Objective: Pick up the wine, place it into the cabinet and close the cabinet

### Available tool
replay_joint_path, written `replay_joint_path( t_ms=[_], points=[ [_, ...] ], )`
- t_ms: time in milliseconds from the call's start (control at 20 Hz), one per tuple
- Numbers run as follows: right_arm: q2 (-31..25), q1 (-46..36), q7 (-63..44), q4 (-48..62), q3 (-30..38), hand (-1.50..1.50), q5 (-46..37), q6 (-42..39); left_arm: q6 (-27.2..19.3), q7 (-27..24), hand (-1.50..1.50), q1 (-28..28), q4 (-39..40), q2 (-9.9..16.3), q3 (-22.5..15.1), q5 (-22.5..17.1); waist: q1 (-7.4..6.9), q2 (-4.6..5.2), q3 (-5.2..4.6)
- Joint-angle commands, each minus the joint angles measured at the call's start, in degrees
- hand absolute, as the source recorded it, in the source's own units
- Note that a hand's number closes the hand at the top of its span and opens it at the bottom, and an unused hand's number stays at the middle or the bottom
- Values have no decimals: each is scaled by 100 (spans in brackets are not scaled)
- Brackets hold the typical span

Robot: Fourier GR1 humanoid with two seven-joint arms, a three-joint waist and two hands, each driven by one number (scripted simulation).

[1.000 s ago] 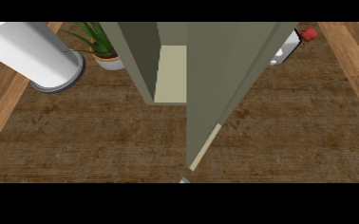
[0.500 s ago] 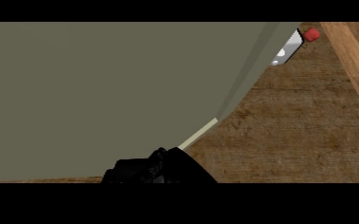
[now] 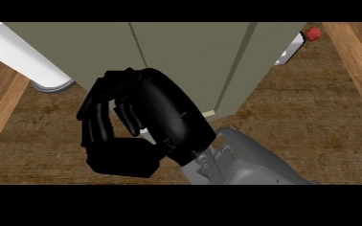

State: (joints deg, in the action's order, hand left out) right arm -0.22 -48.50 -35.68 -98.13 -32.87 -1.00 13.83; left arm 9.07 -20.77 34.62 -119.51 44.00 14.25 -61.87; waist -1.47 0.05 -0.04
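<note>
One hand (image 3: pixel 145 119), the right, shows, fingers curled and holding nothing visible, just in front of the olive cabinet (image 3: pixel 191 57). No wine shows; presumably it is inside. Pushing the door flush should finish well.

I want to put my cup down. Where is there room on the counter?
Bare wood lies right of the cabinet, below the red-capped bottle. Another strip lies lower left, under the white cylinder. The middle is crowded by the black hand.
</note>
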Motion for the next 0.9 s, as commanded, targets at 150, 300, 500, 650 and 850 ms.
replay_joint_path(
  t_ms=[150, 300, 500, 650, 850],
  points=[
    [-144, -456, 929, 1414, 902, 150, 1, -614, 108, 439, -150, -122, -42, -215, -94, 165, 58, 8, 4],
    [-203, -996, 1026, 2090, 1481, 150, 110, -768, -220, 658, -150, -304, -380, -330, -402, 278, 36, 20, 6],
    [-220, -903, 1579, 2497, 1710, 150, 115, -953, -187, 535, -150, -911, 231, -747, -1003, 915, 117, 30, 1],
    [-459, -948, 1901, 2922, 1988, 150, 194, -1194, -456, 719, -150, -793, -227, -832, -1163, 1098, 49, 36, 4],
    [-626, -873, 2242, 3057, 1948, 150, 112, -1358, -805, 846, -150, -1428, 101, -963, -1320, 1127, 143, 58, 3]
  ],
)
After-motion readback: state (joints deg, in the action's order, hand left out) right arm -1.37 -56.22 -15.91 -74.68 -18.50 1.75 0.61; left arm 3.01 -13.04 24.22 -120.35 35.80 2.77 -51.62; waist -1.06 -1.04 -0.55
